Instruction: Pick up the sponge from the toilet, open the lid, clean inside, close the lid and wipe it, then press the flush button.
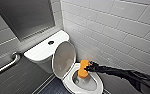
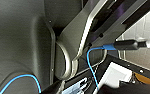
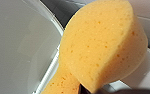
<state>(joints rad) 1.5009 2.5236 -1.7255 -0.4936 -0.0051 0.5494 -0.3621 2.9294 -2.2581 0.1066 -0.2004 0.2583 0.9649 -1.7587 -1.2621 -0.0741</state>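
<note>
The white toilet stands against the tiled wall with its lid raised upright against the tank. The flush button is a dark dot in the middle of the tank top. My right gripper reaches in from the right and is shut on the orange-yellow sponge, which hangs upright over the open bowl, its lower end down inside the rim. In the right wrist view the sponge looms close, with the lid's pale inner face beside it.
A metal grab bar runs along the wall left of the tank. White tiles close in the right side. Dark floor lies to the left of the bowl. The left wrist view faces my own dark body and a blue cable.
</note>
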